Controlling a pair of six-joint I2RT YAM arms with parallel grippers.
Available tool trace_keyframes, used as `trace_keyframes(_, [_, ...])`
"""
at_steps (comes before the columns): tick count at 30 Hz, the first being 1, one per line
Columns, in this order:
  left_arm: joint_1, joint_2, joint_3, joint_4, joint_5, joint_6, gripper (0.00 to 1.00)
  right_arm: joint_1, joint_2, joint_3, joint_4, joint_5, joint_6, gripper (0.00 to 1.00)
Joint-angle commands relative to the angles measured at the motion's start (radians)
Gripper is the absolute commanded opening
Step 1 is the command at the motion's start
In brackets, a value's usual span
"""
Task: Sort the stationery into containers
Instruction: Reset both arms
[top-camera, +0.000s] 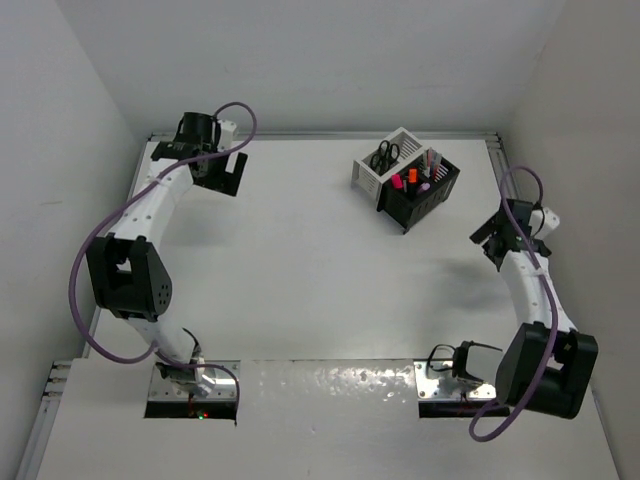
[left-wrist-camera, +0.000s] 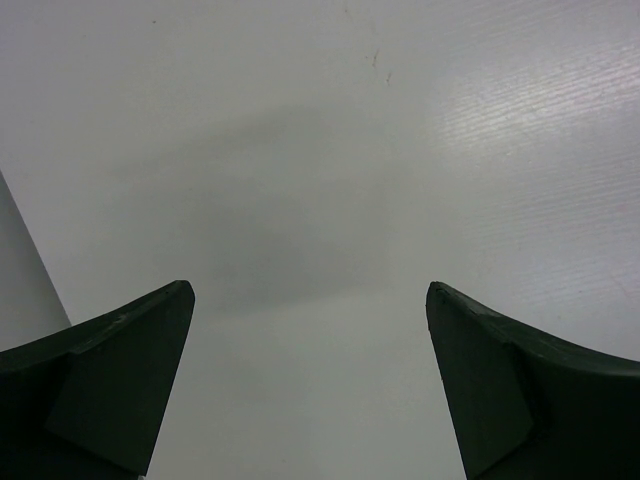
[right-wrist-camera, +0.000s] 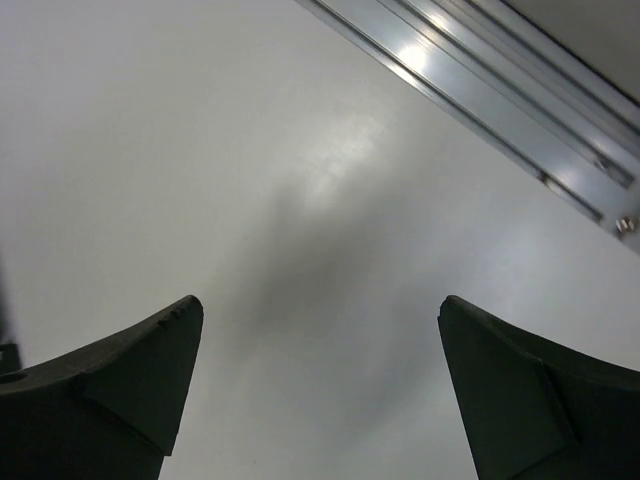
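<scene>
Scissors (top-camera: 385, 155) are standing handles-up in white box (top-camera: 366, 176); highlighters (top-camera: 410, 177) are standing upright in black box (top-camera: 416, 210). Left gripper (left-wrist-camera: 308, 292) and right gripper (right-wrist-camera: 321, 302) are hanging, fingers apart.

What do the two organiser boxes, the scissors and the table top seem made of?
White box: probably matte moulded plastic, going by its thin slatted walls. Black box: same slatted build, likely plastic too. Scissors: black loop handles, presumably plastic; blades hidden inside the box. Table: smooth white board with soft sheen, finely ribbed in the left wrist view.
</scene>
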Motion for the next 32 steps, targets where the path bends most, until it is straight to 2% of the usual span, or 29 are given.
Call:
trace_keyframes(1, [-0.003,-0.019,-0.031,0.054,0.001,-0.039,1.00,-0.013,0.002,0.018,-0.157,0.091,0.165,0.99])
trace_keyframes(10, [-0.005,-0.022,-0.072,0.077,0.041,-0.045,1.00,-0.010,0.140,0.164,-0.324,0.048,0.067,0.99])
trace_keyframes(17, [-0.011,-0.004,-0.057,0.070,0.074,-0.052,1.00,-0.010,-0.011,0.038,-0.208,0.001,0.019,0.99])
trace_keyframes(32, [-0.028,-0.019,-0.065,0.062,0.098,-0.047,1.00,-0.010,-0.228,-0.089,-0.059,-0.001,-0.042,0.99])
